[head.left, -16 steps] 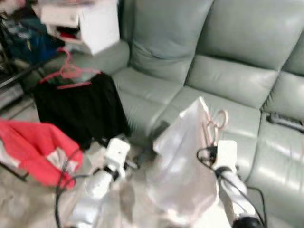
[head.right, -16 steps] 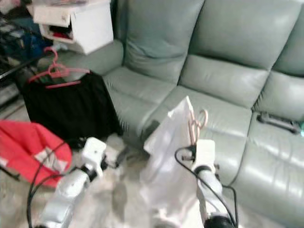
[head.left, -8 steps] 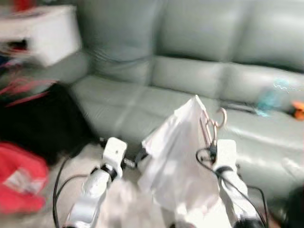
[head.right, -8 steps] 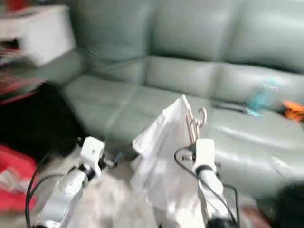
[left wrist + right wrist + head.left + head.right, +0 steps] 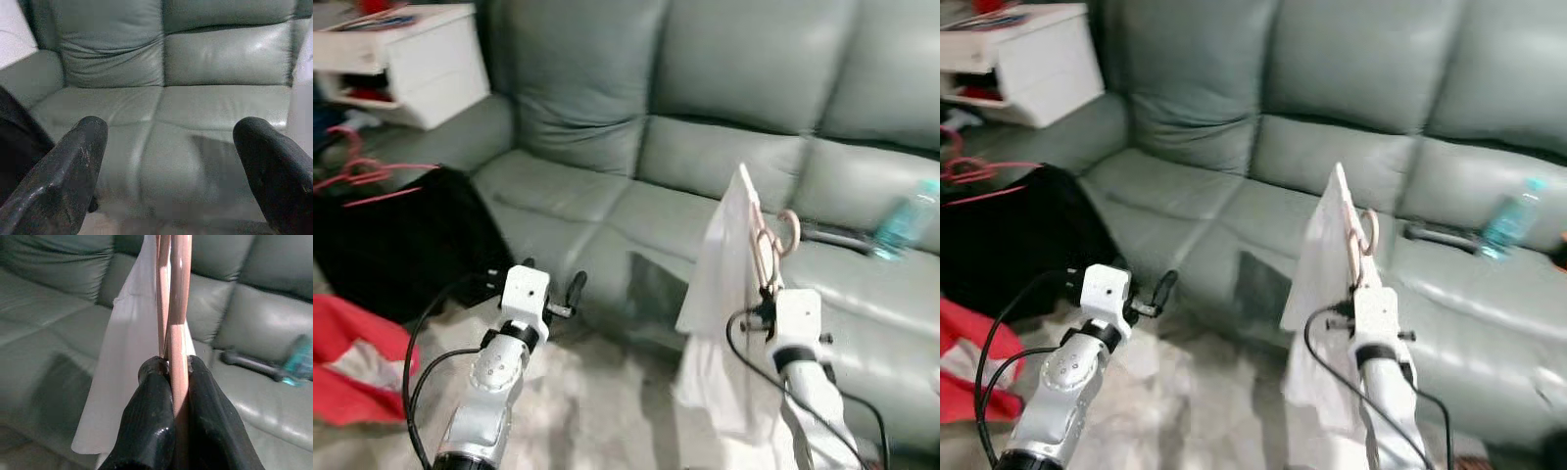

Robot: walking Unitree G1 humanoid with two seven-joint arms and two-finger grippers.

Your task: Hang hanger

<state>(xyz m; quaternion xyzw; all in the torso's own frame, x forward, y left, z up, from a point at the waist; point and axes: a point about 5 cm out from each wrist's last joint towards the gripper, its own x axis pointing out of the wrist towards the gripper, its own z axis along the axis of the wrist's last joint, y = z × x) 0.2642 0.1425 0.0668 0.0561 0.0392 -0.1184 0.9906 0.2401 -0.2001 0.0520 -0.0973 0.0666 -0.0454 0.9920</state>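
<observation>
A pale pink hanger [image 5: 773,250] carries a white garment [image 5: 722,313] that droops below it, in front of the grey-green sofa [image 5: 724,147]. My right gripper [image 5: 170,369] is shut on the hanger's stem [image 5: 177,313], holding it upright with the hook [image 5: 1367,227] on top. My left gripper [image 5: 168,147] is open and holds nothing, pointing at the sofa seat; in the eye view the left gripper [image 5: 570,291] sits low, left of the garment.
A white side table [image 5: 406,59] stands at the sofa's left end. Below it a black garment [image 5: 401,240] on a red hanger [image 5: 357,171] and a red cloth [image 5: 352,362] lie at left. A teal bottle [image 5: 904,220] and a dark remote [image 5: 1440,235] rest on the seat.
The whole view has swung and cleared from blur, so the camera moved. The right gripper still holds the hanger and garment upright. The left gripper stays open.
</observation>
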